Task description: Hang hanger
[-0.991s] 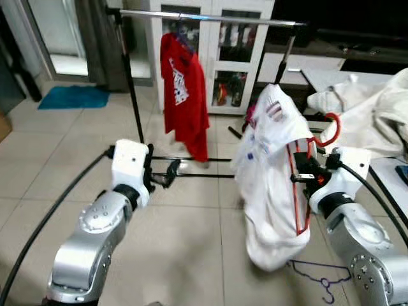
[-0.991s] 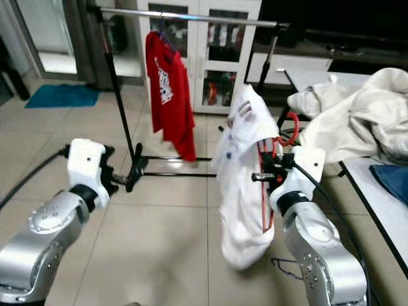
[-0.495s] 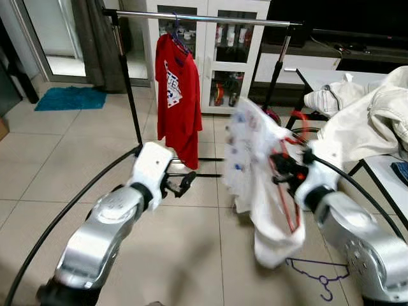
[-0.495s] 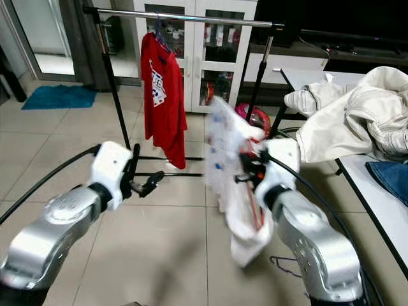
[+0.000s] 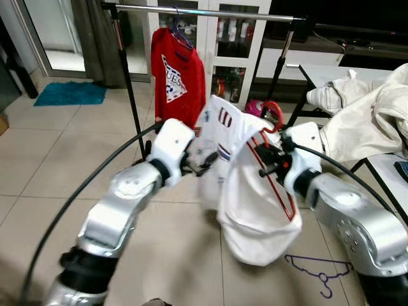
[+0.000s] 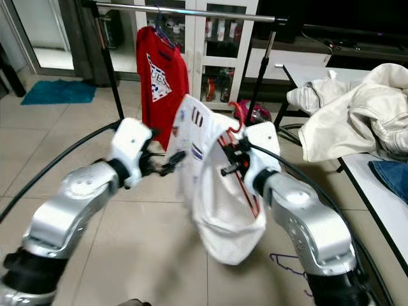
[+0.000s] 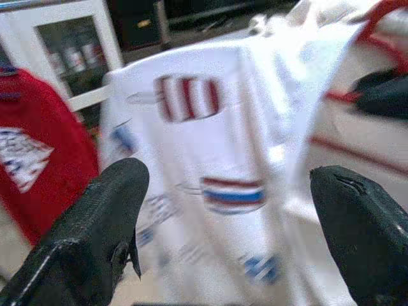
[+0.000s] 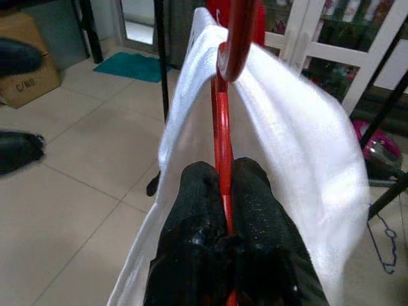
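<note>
Below the garment rail (image 5: pixel 204 13), the right end effector (image 8: pixel 220 191) clamps the red hanger (image 5: pixel 271 178); the left end effector (image 7: pixel 229 191), spread, could snag the white shirt (image 5: pixel 245 191).

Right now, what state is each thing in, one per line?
Right gripper: shut on the red hanger.
Left gripper: open, facing the white shirt.
White shirt: draped on the red hanger, not yet on the rail.
Red shirt: hanging on the rail.
Purple hanger: lying on the floor.
</note>
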Controlling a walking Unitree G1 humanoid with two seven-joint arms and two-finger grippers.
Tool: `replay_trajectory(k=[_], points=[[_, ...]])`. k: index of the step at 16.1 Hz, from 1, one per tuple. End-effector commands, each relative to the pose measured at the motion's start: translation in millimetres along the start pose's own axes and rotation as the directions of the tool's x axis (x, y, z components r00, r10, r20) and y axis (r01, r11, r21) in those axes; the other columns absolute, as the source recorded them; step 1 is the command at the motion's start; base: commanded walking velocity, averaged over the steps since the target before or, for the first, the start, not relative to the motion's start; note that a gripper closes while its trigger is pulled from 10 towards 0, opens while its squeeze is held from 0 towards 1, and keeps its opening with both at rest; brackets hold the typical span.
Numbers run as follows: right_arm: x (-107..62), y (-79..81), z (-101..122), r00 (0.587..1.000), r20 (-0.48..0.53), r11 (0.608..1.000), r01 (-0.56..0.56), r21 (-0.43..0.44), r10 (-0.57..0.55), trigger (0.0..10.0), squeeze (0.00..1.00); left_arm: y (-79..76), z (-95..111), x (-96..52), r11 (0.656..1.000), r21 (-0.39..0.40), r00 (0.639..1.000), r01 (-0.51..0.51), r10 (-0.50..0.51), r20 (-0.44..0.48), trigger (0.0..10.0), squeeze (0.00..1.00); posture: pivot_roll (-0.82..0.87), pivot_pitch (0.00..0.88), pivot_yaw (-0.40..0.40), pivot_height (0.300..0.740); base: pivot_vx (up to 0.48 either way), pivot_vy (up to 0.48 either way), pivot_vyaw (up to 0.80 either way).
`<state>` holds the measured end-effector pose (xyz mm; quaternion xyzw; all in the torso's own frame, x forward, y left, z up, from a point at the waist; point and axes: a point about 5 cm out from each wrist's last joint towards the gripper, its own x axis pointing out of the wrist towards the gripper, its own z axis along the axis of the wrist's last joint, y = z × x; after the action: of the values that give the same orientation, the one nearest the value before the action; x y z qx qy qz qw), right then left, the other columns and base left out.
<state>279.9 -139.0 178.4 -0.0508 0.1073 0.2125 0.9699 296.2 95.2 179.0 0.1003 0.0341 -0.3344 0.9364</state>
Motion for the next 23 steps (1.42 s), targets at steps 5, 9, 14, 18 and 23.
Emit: replay_trajectory(k=[5,9,14,18,23], points=[[4.9,15.0,16.5,0.997,0.055,0.997,-0.053,0.051,0.050,0.0,0.00,7.4,-16.9,17.5,1.000,0.012,0.999,-0.029,0.030,-0.034,10.0,1.00,-0.10,0.000,-0.053,0.740,0.000,0.000,0.00],[5.1,21.1,27.1,0.992,0.109,0.993,-0.070,0.098,0.060,0.0,0.00,5.0,-21.5,24.7,1.000,-0.004,0.999,0.028,-0.029,-0.023,0.0,0.00,-0.10,0.000,-0.045,0.740,0.000,0.000,0.00],[5.1,21.6,35.0,0.987,0.148,0.985,-0.086,0.147,0.064,0.0,0.00,-3.7,-27.2,31.4,0.996,-0.037,0.996,0.085,-0.086,-0.023,0.0,0.00,-0.11,0.000,-0.038,0.740,0.000,0.000,0.00],[4.4,23.1,40.9,0.981,0.176,0.977,-0.114,0.178,0.083,0.0,0.00,0.4,-28.2,34.1,0.996,-0.066,0.998,0.067,-0.067,0.003,0.0,0.00,-0.11,0.000,-0.041,0.740,0.000,0.000,0.00],[4.1,25.1,43.2,0.978,0.183,0.974,-0.136,0.182,0.102,0.0,0.00,3.5,-27.7,35.2,0.996,-0.070,0.999,0.052,-0.051,0.014,0.0,0.00,-0.11,0.000,-0.042,0.740,0.000,0.000,0.00]])
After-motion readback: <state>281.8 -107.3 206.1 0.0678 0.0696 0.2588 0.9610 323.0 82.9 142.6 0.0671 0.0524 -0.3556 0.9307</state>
